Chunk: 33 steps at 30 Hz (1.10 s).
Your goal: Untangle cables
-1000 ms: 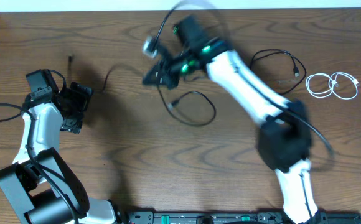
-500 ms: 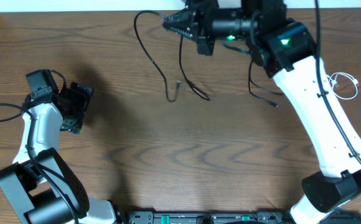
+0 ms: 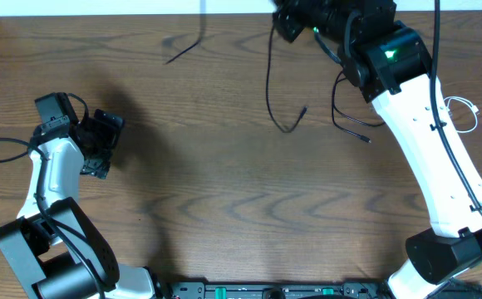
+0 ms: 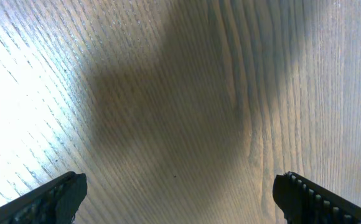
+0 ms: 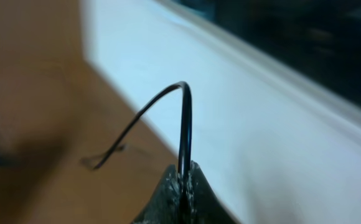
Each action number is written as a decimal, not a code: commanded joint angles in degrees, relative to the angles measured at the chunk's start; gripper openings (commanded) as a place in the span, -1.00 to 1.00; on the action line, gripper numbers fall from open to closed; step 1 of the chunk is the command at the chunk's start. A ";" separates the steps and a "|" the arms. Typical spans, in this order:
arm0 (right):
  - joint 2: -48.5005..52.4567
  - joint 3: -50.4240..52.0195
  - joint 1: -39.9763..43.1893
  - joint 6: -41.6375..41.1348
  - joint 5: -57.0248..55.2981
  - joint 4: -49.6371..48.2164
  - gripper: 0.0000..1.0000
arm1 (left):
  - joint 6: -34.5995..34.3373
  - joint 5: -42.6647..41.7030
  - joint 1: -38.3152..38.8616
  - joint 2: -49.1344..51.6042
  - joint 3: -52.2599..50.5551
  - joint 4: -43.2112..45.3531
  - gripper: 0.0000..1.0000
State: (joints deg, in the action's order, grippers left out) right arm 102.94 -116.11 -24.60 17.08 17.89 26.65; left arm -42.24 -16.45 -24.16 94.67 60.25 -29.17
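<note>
One thin black cable (image 5: 185,124), barely tip-clamped in our right tool (image 5: 183,179), could slip off the edge of the brown wooden tabletop (image 3: 224,208); left tool (image 4: 180,196) is wide apart.

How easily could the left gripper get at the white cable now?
Probably not. The left gripper sits open at the left of the table; the white cable lies at the far right edge, beyond the right arm, which stands between them.

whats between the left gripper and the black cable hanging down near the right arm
Nothing but bare wooden table. The overhead view shows the left gripper open and well apart from the black cable, with no cable or other object on that stretch.
</note>
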 commanded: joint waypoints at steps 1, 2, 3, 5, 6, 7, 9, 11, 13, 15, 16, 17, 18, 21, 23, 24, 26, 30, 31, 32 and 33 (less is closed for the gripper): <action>-0.96 -0.07 1.36 -4.61 -23.98 -0.98 -0.98 | -0.50 -0.22 -0.15 -0.39 -0.31 -0.15 0.99; -0.96 -0.07 1.92 -5.73 -27.98 -0.92 -0.98 | -0.48 -0.22 -0.15 -0.39 -0.31 -0.15 0.99; -0.96 -0.07 2.47 -6.67 -30.95 -0.63 -0.98 | -0.50 -0.24 -0.15 -0.39 -0.31 -0.15 0.99; -0.96 -0.04 3.87 -8.83 -36.13 0.44 -0.98 | -0.48 -0.22 -0.15 -0.39 -0.31 -0.15 0.99; -0.94 -0.02 4.85 -10.23 -38.18 1.29 -0.98 | -0.50 -0.22 -0.15 -0.39 -0.31 -0.15 0.99; -0.92 -0.02 5.90 -11.41 -39.34 2.29 -0.98 | -0.48 -0.22 -0.15 -0.39 -0.31 -0.15 0.99; -0.87 0.02 8.02 -13.44 -39.87 4.28 -0.98 | -0.50 -0.22 -0.15 -0.39 -0.31 -0.15 0.99; -0.81 0.04 10.54 -16.20 -39.87 6.73 -0.98 | -0.50 -0.22 -0.15 -0.39 -0.31 -0.15 0.99; -0.63 0.04 13.40 -19.50 -39.87 9.55 -0.98 | -0.50 -0.22 -0.15 -0.39 -0.31 -0.15 0.99; -0.59 0.28 15.96 -22.71 -39.85 11.87 -0.98 | -0.50 -0.22 -0.15 -0.39 -0.31 -0.15 0.99; -0.59 0.68 17.49 -25.18 -39.85 13.09 -0.98 | -0.48 -0.22 -0.15 -0.39 -0.31 -0.15 0.99; -0.59 0.85 18.82 -27.39 -39.82 14.32 -0.98 | -0.50 -0.22 -0.15 -0.39 -0.31 -0.15 0.99; -0.59 0.94 20.24 -29.77 -39.85 16.04 -0.98 | -0.50 -0.22 -0.15 -0.39 -0.31 -0.15 0.99; -0.59 1.25 24.00 -36.83 -39.82 21.55 -0.98 | -0.48 -0.22 -0.15 -0.39 -0.31 -0.15 0.99; -0.59 1.27 26.16 -41.92 -39.82 25.31 -0.98 | -0.48 -0.22 -0.15 -0.39 -0.31 -0.15 0.99; -0.59 1.29 27.04 -44.00 -39.82 26.80 -0.98 | -0.50 -0.22 -0.15 -0.39 -0.31 -0.15 0.99; -0.59 1.29 29.55 -50.82 -39.80 31.76 -0.97 | -0.50 -0.22 -0.15 -0.39 -0.31 -0.15 0.99; -0.59 1.33 30.69 -53.48 -39.82 34.77 -0.73 | -0.50 -0.22 -0.15 -0.37 -0.31 -0.15 0.99; -0.59 1.40 30.67 -53.48 -39.80 34.88 -0.52 | -0.48 -0.22 -0.15 -0.39 -0.31 -0.15 0.99; -0.59 1.40 30.67 -53.46 -39.80 34.91 -0.40 | -0.48 -0.24 -0.15 -0.39 -0.31 -0.15 0.99; -0.59 1.44 30.67 -53.46 -39.80 34.91 -0.34 | -0.50 -0.22 -0.15 -0.39 -0.31 -0.15 0.99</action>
State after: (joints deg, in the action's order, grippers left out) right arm 102.94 -114.98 6.13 -32.16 -21.28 61.36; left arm -42.24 -16.45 -24.16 94.67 60.25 -29.17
